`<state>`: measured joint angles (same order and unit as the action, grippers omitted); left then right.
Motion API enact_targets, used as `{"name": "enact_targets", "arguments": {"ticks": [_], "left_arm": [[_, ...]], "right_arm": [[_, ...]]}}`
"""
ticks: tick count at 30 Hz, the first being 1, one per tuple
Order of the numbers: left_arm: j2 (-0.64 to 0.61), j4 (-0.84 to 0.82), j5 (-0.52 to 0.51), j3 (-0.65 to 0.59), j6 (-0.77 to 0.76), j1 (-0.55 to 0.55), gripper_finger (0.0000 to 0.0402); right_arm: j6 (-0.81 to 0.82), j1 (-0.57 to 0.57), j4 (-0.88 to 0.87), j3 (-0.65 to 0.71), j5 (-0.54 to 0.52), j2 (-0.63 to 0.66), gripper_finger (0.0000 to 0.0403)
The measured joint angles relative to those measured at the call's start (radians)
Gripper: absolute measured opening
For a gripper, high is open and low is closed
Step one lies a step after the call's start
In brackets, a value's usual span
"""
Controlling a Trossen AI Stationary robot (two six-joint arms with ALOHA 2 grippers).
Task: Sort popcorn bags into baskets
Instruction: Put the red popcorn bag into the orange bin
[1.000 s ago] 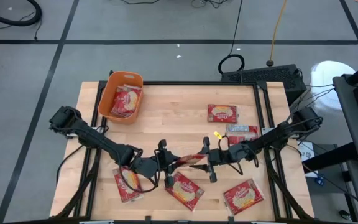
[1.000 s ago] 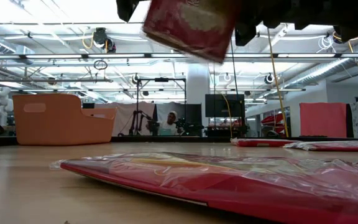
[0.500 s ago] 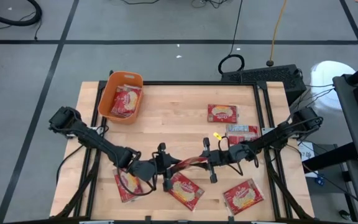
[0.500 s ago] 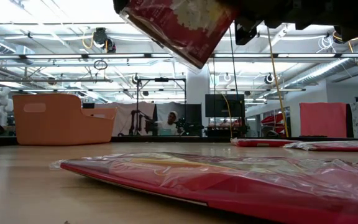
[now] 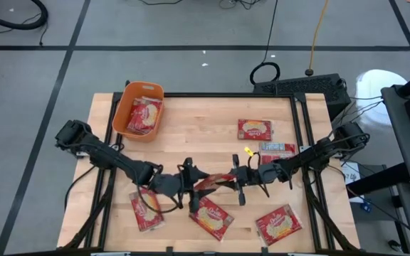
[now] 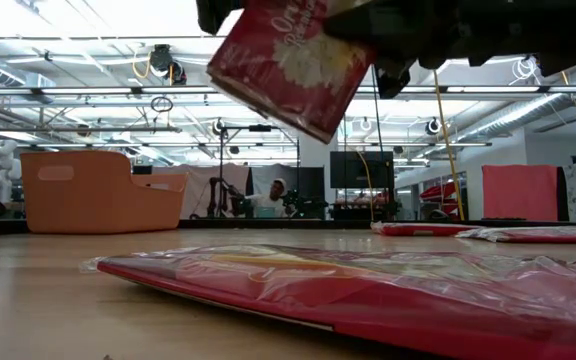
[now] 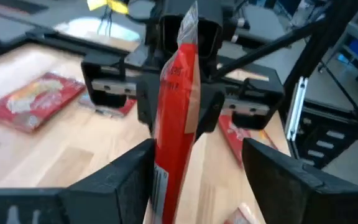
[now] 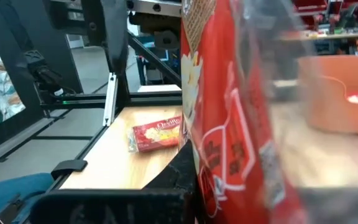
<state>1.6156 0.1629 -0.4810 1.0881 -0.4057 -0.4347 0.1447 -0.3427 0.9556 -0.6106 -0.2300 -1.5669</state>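
Currently, read the table [image 5: 191,121] in the high view as a clock face, with 12 at the far edge. Sorting is at an early stage. The basket [image 5: 125,97] stands at 10 o'clock and contains at least one bag, probably two [image 5: 144,115].

Five loose bags lie flat on the table:
- One at 2 o'clock [image 5: 255,129], red face up.
- One just beside it towards 3 o'clock [image 5: 276,148], silver side up.
- One at 5 o'clock [image 5: 278,222].
- One at 6 o'clock [image 5: 211,217].
- One at 7 o'clock [image 5: 146,210].

A sixth, the held bag [image 5: 211,183], is in the air just to the 6 o'clock side of centre, between the two grippers and well clear of the wood. All six are left to place.

Held bag attitude: the long axis runs roughly from 9 to 3 o'clock, from one gripper to the other. It stands on edge, not flat. The low view shows its printed face tilted, with one corner lowest.

Right gripper [image 5: 235,181]: at the bag's 3 o'clock end, clamped on the bag. The left wrist view shows its jaws pinching the far edge.

Left gripper [image 5: 189,186]: at the 9 o'clock end. Its fingers [image 7: 114,183] are spread wide and straddle the bag without pinching it.

Judge this as a handover towards the left arm, which is the arm on the basket's side.
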Motion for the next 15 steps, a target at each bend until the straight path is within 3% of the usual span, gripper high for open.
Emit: {"name": "enact_targets", "arguments": {"ticks": [6,15], "left_arm": [[0.002,-0.198,0.031,-0.001,-0.079,0.054,0.0221],[0.001,-0.138,0.039,-0.001,-0.004,0.053,0.0159]], "right_arm": [[0.045,0.017,-0.023,0.0,0.042,0.0,0.0014],[0.056,0.022,-0.034,0.0,0.051,0.0,0.0014]]}}
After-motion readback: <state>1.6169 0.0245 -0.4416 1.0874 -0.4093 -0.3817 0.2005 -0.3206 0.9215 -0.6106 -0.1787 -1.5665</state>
